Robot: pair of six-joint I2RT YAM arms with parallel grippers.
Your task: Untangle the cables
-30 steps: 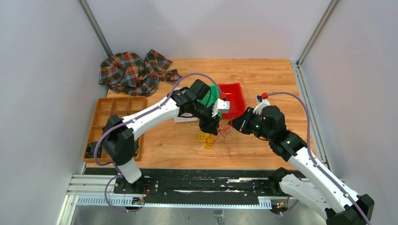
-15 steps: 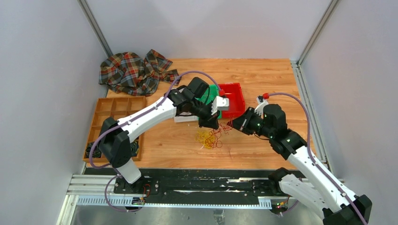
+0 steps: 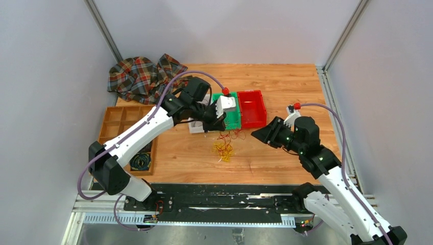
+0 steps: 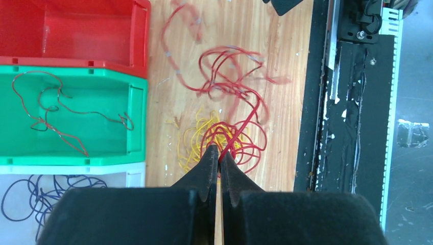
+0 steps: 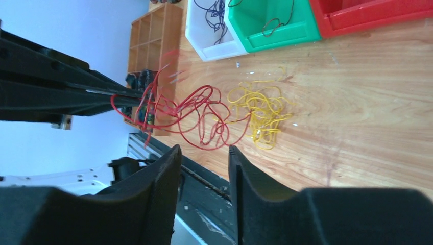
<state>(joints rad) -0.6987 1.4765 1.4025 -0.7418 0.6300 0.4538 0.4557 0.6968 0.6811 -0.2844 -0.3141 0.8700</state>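
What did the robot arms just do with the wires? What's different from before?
The left jaws closed on a red wire and pulled it back toward the green bin, away from the yellow wires. The right jaws, shut before, opened roughly in place; they hold nothing now. The yellow wires, the bins, the plaid cloth and the wooden tray stayed put.

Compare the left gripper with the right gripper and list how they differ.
The left gripper is shut, while the right gripper stands open. The left gripper pinches a red wire rising from the cables; the right gripper holds nothing. The left gripper hangs beside the green bin; the right gripper stands off to the cables' right. Both have black fingers and point toward the cables.
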